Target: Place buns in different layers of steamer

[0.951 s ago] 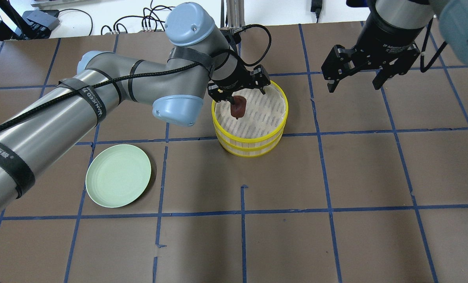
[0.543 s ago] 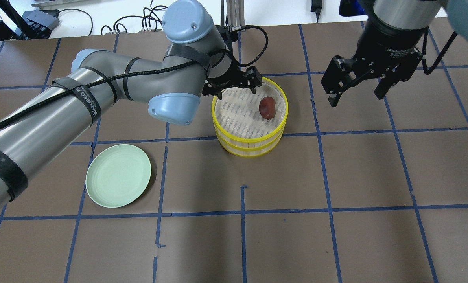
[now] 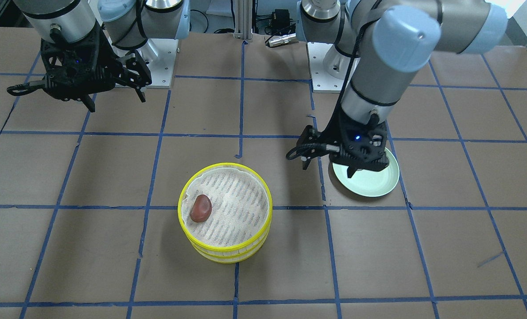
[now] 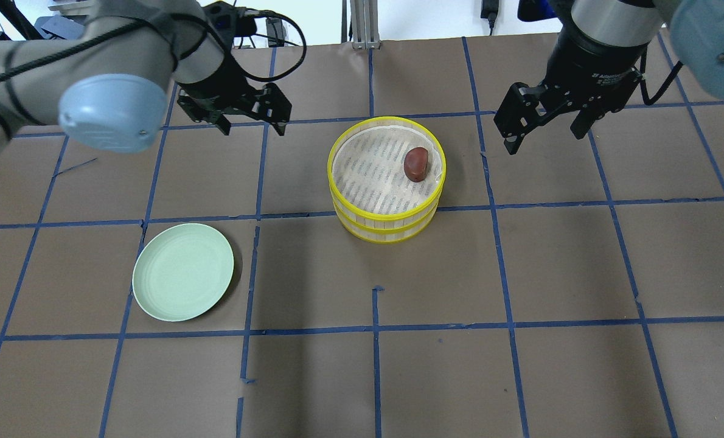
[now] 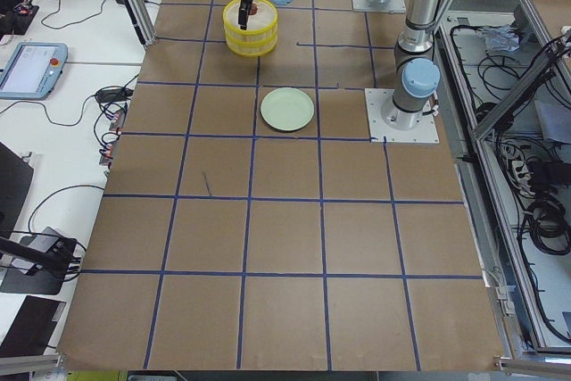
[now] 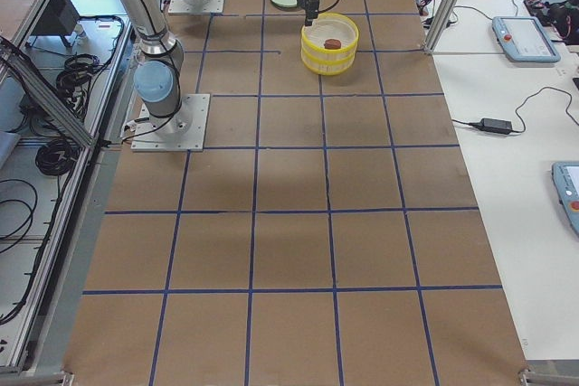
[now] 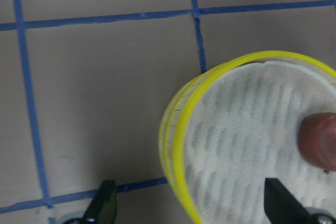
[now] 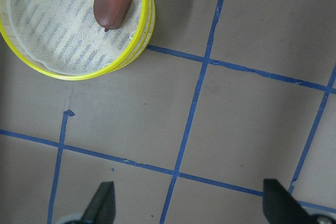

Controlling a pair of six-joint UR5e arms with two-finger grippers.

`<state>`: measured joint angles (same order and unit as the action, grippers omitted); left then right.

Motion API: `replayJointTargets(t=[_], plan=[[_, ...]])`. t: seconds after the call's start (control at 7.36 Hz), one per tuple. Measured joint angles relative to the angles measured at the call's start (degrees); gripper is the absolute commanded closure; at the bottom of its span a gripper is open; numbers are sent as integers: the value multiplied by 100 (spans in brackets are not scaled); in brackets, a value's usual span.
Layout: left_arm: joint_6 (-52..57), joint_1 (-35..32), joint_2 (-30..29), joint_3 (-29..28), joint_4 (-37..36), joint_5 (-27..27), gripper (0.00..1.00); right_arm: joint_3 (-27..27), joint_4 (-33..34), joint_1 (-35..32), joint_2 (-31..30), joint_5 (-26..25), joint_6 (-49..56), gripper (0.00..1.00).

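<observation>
The reddish-brown bun (image 4: 416,163) lies on its side on the cloth of the top steamer layer (image 4: 368,173), toward the edge nearest my right arm and just inside the yellow rim.

On the left in the overhead view, my left gripper (image 4: 253,126) hangs above the bench (image 4: 520,274) with its jaws spread and nothing between them, well apart from the steamer. Its wrist camera catches the yellow rim and part of the bun at the right edge of its picture. Nearer the front edge sits the pale green plate (image 4: 182,280), flat on the bench.

At the middle, the top layer rests squarely on the lower steamer layer (image 4: 386,233); what the lower one holds is hidden from me.

To the right, my right gripper (image 4: 544,139) hovers beside the stack, jaws wide apart and empty.
</observation>
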<state>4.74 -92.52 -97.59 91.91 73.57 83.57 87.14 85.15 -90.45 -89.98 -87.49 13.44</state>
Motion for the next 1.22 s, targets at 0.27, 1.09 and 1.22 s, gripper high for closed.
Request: replayJointTargets(t=[0.27,1.09,1.22], plan=[[135,222,802,-92,951,25,0,-70,-10,11,2,-23,-110,0],[163,243,1261,-58,1887,217,0,-82,37,2,-91,-110,-1199,0],[166,245,1268,-48,1893,222,0,-71,94,1,-94,-131,-1248,0]])
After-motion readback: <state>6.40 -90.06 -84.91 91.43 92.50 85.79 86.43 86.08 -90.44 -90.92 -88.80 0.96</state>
